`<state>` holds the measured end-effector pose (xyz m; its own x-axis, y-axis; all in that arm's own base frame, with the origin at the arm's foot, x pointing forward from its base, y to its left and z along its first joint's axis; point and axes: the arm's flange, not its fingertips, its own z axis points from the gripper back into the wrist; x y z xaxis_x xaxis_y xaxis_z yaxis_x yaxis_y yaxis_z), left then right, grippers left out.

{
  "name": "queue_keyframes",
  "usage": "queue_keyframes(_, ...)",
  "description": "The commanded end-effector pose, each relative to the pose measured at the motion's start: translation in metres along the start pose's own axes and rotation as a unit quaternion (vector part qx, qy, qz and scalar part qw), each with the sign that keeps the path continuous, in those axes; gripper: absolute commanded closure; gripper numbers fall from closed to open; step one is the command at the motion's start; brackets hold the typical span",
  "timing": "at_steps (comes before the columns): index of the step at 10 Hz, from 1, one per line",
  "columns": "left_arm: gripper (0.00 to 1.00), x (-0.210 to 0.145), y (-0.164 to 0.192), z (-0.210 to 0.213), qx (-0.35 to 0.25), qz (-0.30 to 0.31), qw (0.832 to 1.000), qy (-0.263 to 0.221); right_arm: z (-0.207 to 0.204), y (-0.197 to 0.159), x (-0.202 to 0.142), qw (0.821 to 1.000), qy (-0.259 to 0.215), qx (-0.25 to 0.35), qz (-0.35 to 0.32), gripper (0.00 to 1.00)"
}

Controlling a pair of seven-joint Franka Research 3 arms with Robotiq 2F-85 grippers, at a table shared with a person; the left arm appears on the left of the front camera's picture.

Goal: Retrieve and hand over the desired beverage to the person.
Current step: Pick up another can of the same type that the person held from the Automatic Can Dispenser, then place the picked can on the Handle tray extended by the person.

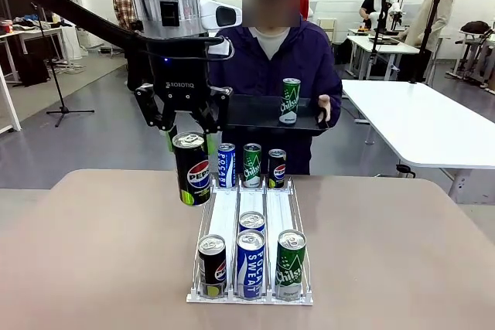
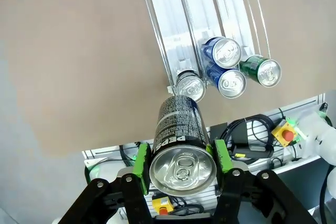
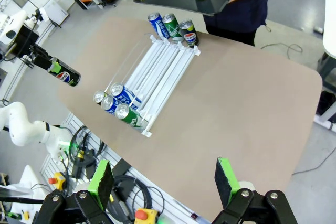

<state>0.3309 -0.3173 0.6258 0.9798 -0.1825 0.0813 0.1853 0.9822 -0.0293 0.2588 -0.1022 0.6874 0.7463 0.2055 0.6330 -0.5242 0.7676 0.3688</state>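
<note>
Up above the tabletop (image 1: 93, 253), the left tool (image 1: 189, 138) had its green pads (image 2: 140, 163) clamped on either side of a black Pepsi can (image 1: 191, 168), gripping it near the top rim so that the can hung upright in the air. Seen from the front, the can was just beside the left edge of the white rack (image 1: 251, 218), near the rack's far end and clear of the tabletop. From the left wrist camera the can's silver lid faced the lens, with the rack stretching away beyond it.

The rack held three lanes of cans. At its near end stood a black Pepsi (image 1: 211, 266), a blue Pocari Sweat (image 1: 250, 263) and a green Chilsung (image 1: 291, 264), with a second blue can (image 1: 251, 222) right behind the Pocari Sweat in the middle lane. At the rack's far end stood three more cans (image 1: 251, 164): blue, green and black.

Beyond the rack's far end, the person (image 1: 278, 59) in a dark purple jacket held a black tray (image 1: 255, 112) level in front of the body, one hand (image 1: 326, 109) on its edge. A green Chilsung can (image 1: 289, 100) stood upright on that tray.

The right tool (image 3: 164, 183) hovered high over the tabletop, well away from the rack, its jaws spread wide apart and holding nothing.
</note>
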Motion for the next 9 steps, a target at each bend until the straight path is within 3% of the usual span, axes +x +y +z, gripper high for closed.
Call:
queue_keyframes(1, 1.00, -0.0003, -0.0006, 0.0021, -0.003, 0.000, 1.000, -0.004, -0.0031, 0.0006, -0.0013, 1.000, -0.006, 0.014, 0.006, 0.00)
queue_keyframes(9, 1.00, -0.0003, -0.0006, 0.0021, -0.003, 0.000, 1.000, -0.004, -0.0031, 0.0006, -0.0013, 1.000, -0.006, 0.014, 0.006, 0.00)
